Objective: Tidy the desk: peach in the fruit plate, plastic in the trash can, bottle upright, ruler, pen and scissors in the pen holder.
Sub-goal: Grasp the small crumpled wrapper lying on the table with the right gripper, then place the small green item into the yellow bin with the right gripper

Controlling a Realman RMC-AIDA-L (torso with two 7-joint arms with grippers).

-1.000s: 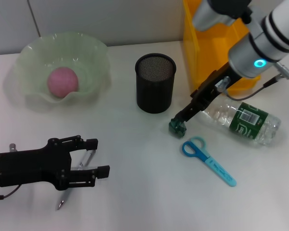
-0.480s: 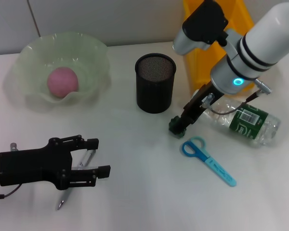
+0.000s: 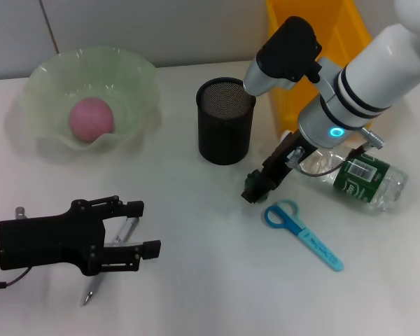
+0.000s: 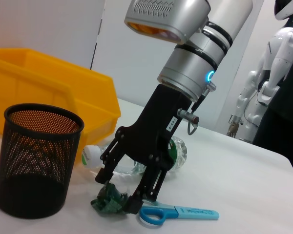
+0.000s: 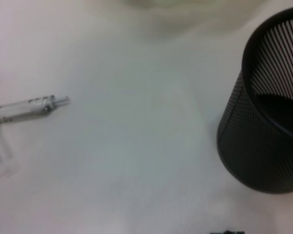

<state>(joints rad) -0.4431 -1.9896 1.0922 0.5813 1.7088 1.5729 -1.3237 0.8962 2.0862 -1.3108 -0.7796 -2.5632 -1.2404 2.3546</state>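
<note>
The black mesh pen holder point(image 3: 225, 120) stands upright on the white desk point(image 3: 196, 280) and serves as landmark. Just to its right and nearer the robot, the right gripper point(image 3: 255, 187) reaches down to the desk, its black fingers point(image 4: 136, 197) spread wide around a small crumpled green piece of plastic point(image 4: 109, 202); the wad sits on the surface between them, and they do not pinch it. Just nearer the robot than that, a blue-handled pair of scissors point(image 3: 302, 233) lies flat, closed. Right of the pen holder, past the right arm, a clear plastic bottle with a green label point(image 3: 357, 180) lies on its side, and behind it stands a yellow plastic bin point(image 3: 287, 49). Far left of the pen holder, a pale green wavy-rimmed fruit plate point(image 3: 91, 98) holds the pink peach point(image 3: 92, 119). Nearer the robot and left of the holder, the left gripper point(image 3: 144, 227) hovers with fingers wide apart, holding nothing, over a silver pen point(image 3: 110, 257) lying on the desk.
</note>
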